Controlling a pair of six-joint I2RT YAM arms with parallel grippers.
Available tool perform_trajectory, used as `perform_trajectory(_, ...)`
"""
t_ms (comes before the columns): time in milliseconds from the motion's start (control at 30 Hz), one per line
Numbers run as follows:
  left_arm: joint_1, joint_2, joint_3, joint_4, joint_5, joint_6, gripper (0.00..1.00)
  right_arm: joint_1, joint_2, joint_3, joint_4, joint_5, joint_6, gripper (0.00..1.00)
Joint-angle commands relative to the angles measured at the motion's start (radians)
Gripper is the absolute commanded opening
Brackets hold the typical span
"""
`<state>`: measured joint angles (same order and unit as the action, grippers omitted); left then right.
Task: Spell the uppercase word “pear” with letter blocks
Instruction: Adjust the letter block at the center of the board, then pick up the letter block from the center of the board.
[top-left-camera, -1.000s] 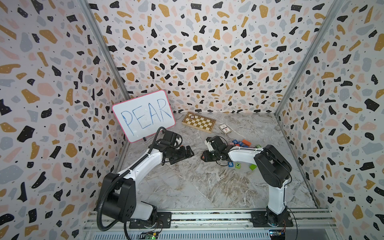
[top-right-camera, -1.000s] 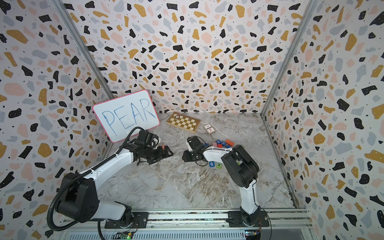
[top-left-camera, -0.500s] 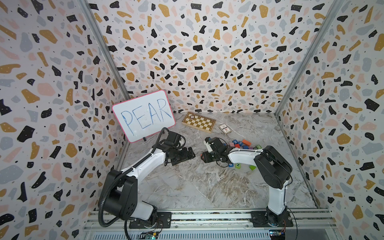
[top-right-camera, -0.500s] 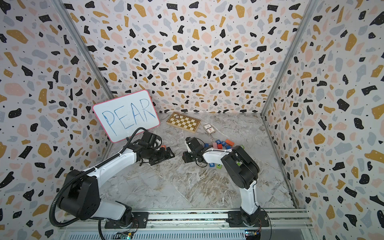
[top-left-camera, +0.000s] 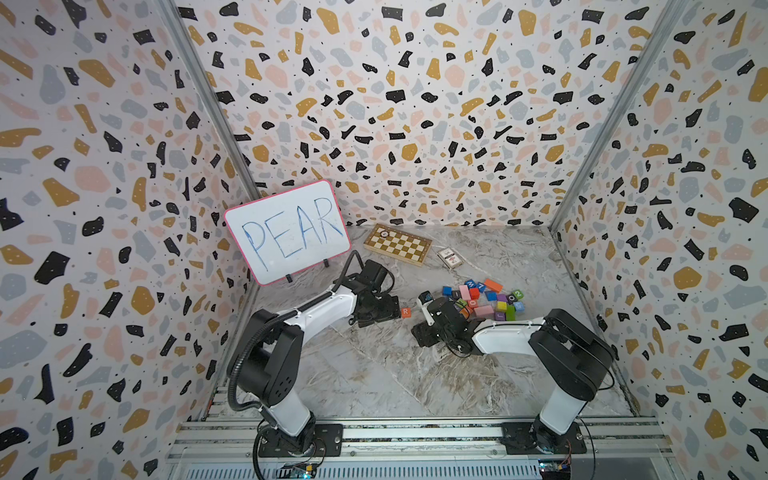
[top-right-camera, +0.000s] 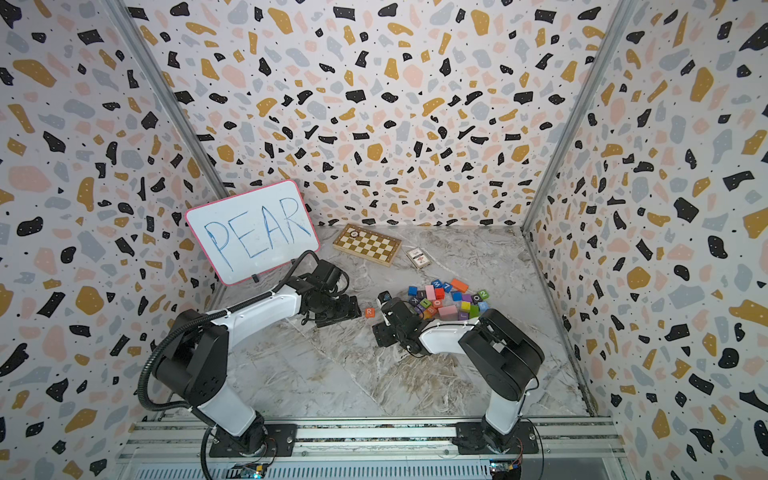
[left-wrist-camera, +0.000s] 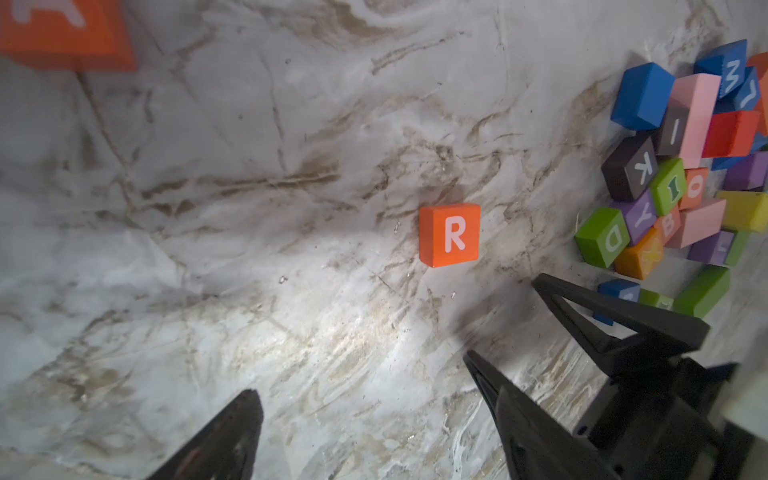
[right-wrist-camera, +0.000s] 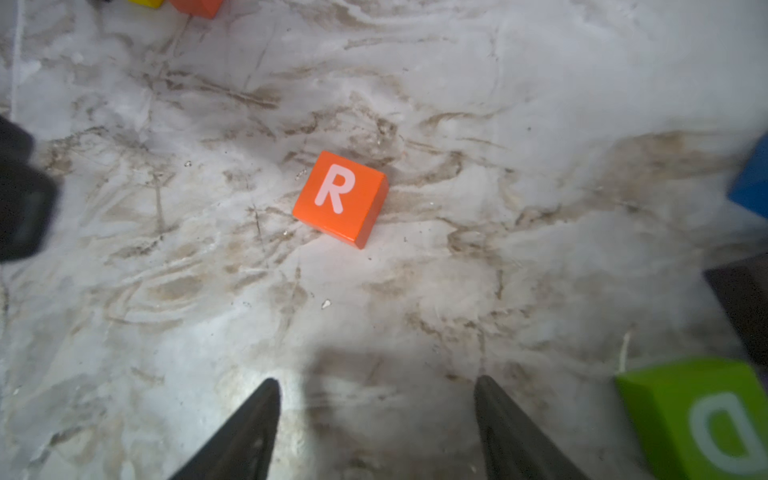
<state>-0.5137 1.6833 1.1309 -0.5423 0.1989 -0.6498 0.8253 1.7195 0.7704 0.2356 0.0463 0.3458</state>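
The orange-red R block (top-left-camera: 406, 312) (top-right-camera: 370, 312) lies free on the marble table, letter up, between my two grippers. My left gripper (top-left-camera: 388, 309) (left-wrist-camera: 361, 395) is open just left of it, with only bare table between its fingers. My right gripper (top-left-camera: 419, 330) (right-wrist-camera: 376, 384) is open too, a short way back from the R block (right-wrist-camera: 340, 198) (left-wrist-camera: 449, 235). The orange A block (left-wrist-camera: 62, 33) sits beyond the left gripper. Edges of a yellow block (right-wrist-camera: 145, 2) and an orange block (right-wrist-camera: 195, 6) show in the right wrist view. The P block is hidden.
A pile of coloured blocks (top-left-camera: 482, 299) (left-wrist-camera: 673, 166) lies right of the right gripper, a green D block (right-wrist-camera: 698, 419) closest to it. A whiteboard reading PEAR (top-left-camera: 291, 232), a chessboard (top-left-camera: 397, 244) and a card box (top-left-camera: 450, 257) stand at the back.
My right gripper has opened and drawn back, leaving the R block on the table. My left gripper has shifted right toward the block.
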Motion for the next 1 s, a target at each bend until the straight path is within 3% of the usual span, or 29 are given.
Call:
perform_trajectory(0,-0.024,0.058,0.077,-0.043,-0.062,-0.005,0.86,0.013,-0.051,-0.050,0.035,0.024,-0.024,0.87)
perform_trajectory(167,-0.053,0.132,0.160,-0.089,-0.128,-0.012,0.82,0.029,-0.112,-0.118,0.107,0.044,-0.040,1.00)
perform_trajectory(567,-0.113,0.310,0.358,-0.188,-0.258,-0.042,0.72,0.119,-0.259,-0.270,0.265,0.182,-0.129,1.00)
perform_trajectory(767,-0.130,0.388,0.430,-0.214,-0.261,-0.053,0.69,0.118,-0.319,-0.321,0.332,0.252,-0.177,1.00)
perform_trajectory(967,-0.141,0.453,0.479,-0.219,-0.248,-0.068,0.65,0.109,-0.300,-0.308,0.333,0.242,-0.180,1.00)
